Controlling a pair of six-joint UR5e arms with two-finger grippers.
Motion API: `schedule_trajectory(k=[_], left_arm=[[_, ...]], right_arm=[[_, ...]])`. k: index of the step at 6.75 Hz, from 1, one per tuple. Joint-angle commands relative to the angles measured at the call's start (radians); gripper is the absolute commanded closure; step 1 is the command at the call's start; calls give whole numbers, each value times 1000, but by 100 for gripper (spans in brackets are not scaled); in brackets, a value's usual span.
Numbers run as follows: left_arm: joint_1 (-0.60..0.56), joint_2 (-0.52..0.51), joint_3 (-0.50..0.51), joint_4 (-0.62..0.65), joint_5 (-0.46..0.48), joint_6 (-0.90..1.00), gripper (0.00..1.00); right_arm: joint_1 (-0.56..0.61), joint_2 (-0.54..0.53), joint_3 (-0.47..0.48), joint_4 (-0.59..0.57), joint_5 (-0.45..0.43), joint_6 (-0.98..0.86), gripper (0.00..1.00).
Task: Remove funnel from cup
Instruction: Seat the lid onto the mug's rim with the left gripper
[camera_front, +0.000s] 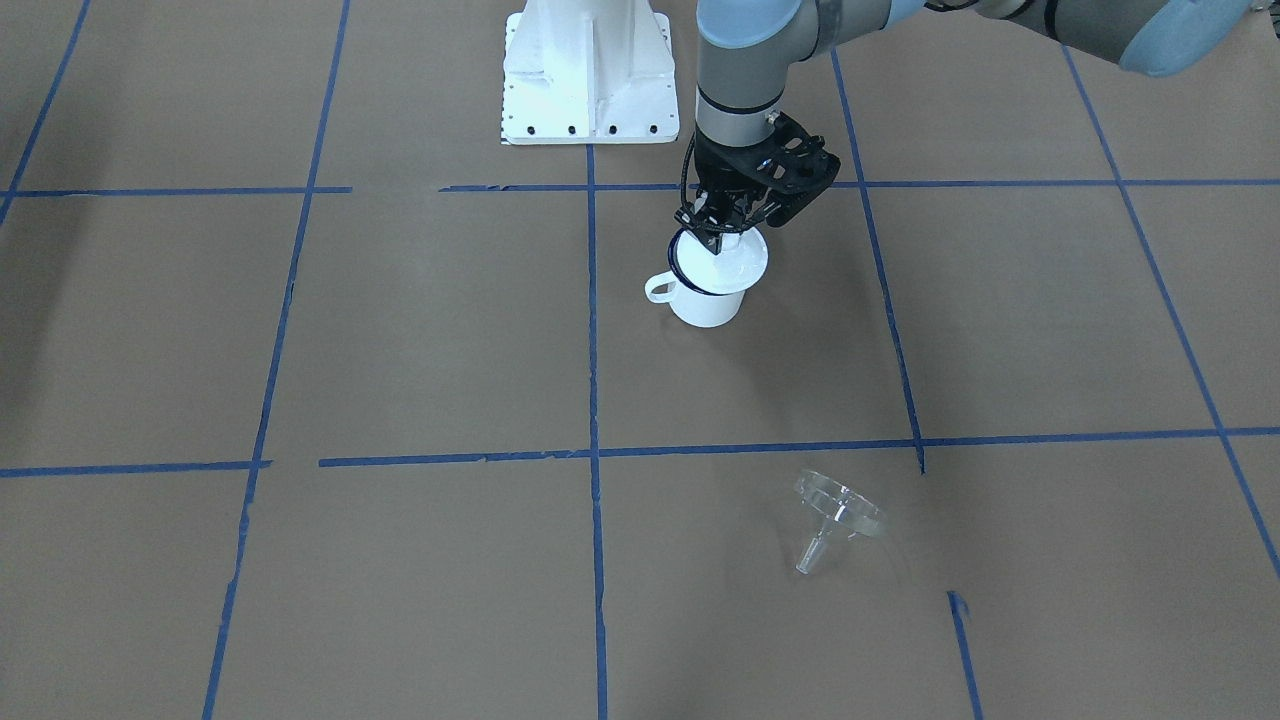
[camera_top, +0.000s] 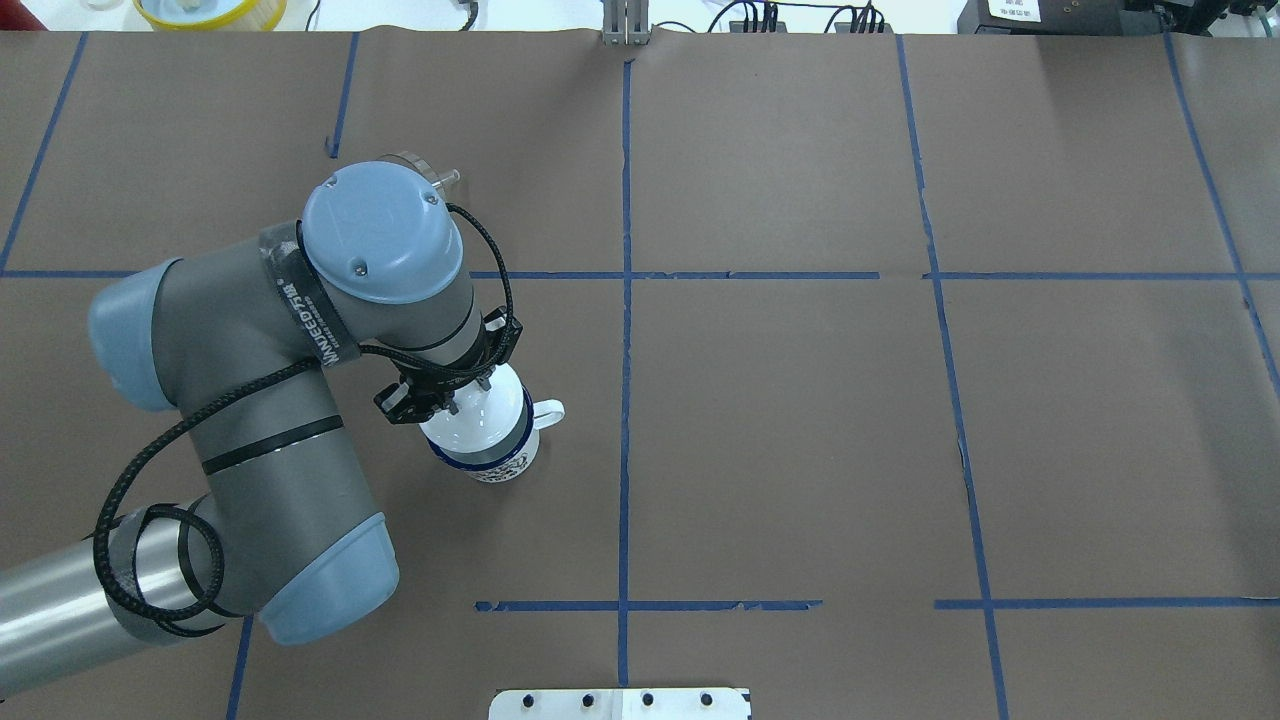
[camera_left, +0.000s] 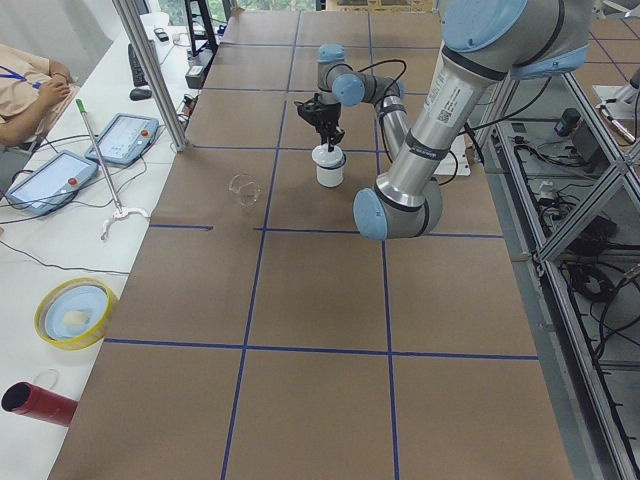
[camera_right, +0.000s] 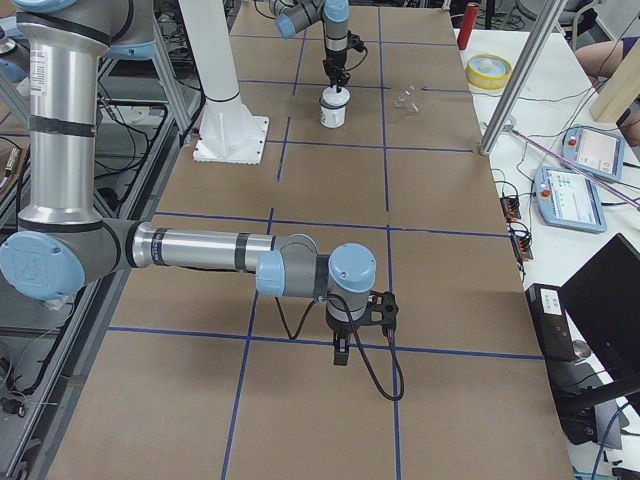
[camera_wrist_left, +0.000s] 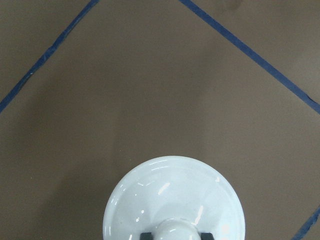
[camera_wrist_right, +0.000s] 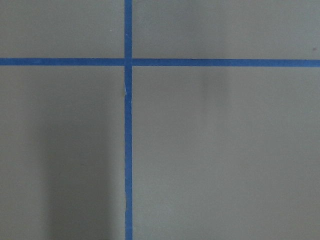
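Note:
The clear funnel (camera_front: 838, 510) lies on its side on the brown paper, far from the cup and toward the operators' side. It also shows in the exterior left view (camera_left: 243, 188), and partly behind the arm in the overhead view (camera_top: 425, 165). The white mug (camera_front: 705, 300) with a dark blue rim stands upright, its handle (camera_top: 548, 410) pointing sideways. My left gripper (camera_front: 715, 235) is shut on the knob of a white round lid (camera_wrist_left: 175, 200), held tilted over the mug's mouth. My right gripper (camera_right: 341, 355) hangs low over bare paper far away; I cannot tell its state.
The white stand stands just behind the mug. Blue tape lines (camera_wrist_right: 127, 150) cross the brown paper. A yellow-rimmed bowl (camera_left: 72, 312) and a red cylinder (camera_left: 35, 402) sit on the side bench, off the work surface.

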Motion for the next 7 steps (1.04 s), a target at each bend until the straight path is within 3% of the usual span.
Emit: schedule_trajectory(k=[1, 7], left_arm=[[3, 1, 4, -2, -2, 0, 100], [17, -2, 1, -2, -3, -3, 100]], right_arm=[[0, 0, 0, 0, 0, 0, 0], [0, 0, 0, 0, 0, 0, 0]])
